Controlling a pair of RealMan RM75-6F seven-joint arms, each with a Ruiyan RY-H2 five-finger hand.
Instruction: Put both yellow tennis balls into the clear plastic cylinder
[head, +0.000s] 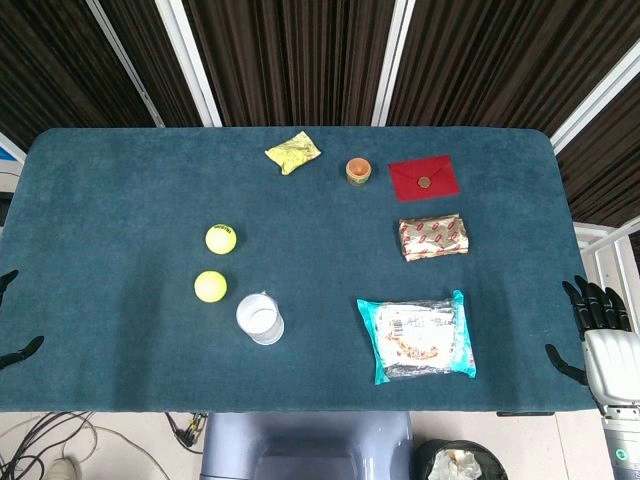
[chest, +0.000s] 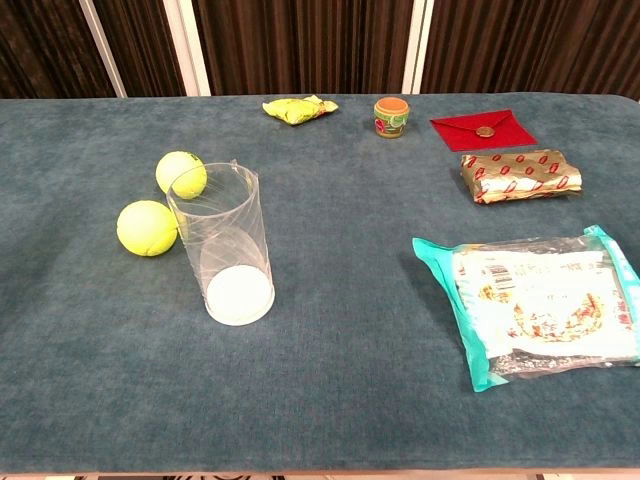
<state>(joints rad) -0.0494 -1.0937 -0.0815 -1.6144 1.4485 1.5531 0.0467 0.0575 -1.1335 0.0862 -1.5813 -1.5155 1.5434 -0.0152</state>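
Dark slatted panels back a teal tabletop where nothing has been started yet: you are at the very first step. Both yellow tennis balls lie on your left half, the far ball and the near ball close together but apart. The clear plastic cylinder stands upright just beside the near ball, mouth up and empty.

Your right hand waits off the tabletop's right edge, fingers apart, holding nothing. Of your left hand only dark fingertips show at the left edge, so I cannot tell its state.

The left hand sits closer, so I judge you should reach it to the near ball, minding not to knock the cylinder over.
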